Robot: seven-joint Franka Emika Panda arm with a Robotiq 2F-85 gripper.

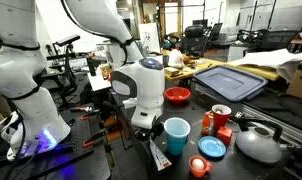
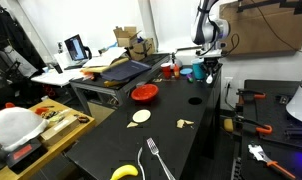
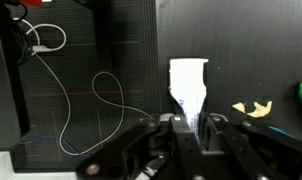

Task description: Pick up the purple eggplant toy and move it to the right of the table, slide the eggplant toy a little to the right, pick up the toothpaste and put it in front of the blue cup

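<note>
In the wrist view the toothpaste (image 3: 188, 85), a white tube with faint print, stands out from between my fingers; my gripper (image 3: 188, 122) is shut on its narrow end above the black table (image 3: 111, 60). In both exterior views my gripper (image 1: 143, 120) (image 2: 209, 66) points down just beside the blue cup (image 1: 177, 135) (image 2: 198, 71). The tube itself is seen below the gripper in those views. The purple eggplant toy is not in view.
Near the cup are a red bowl (image 1: 177, 96) (image 2: 143, 93), a flat blue dish (image 1: 212, 148), a red cup (image 1: 220, 115) and a silver kettle (image 1: 259, 145). A banana (image 2: 124, 172), a fork (image 2: 156, 160) and a cream disc (image 2: 140, 117) lie along the table. A white cable (image 3: 91, 100) loops nearby.
</note>
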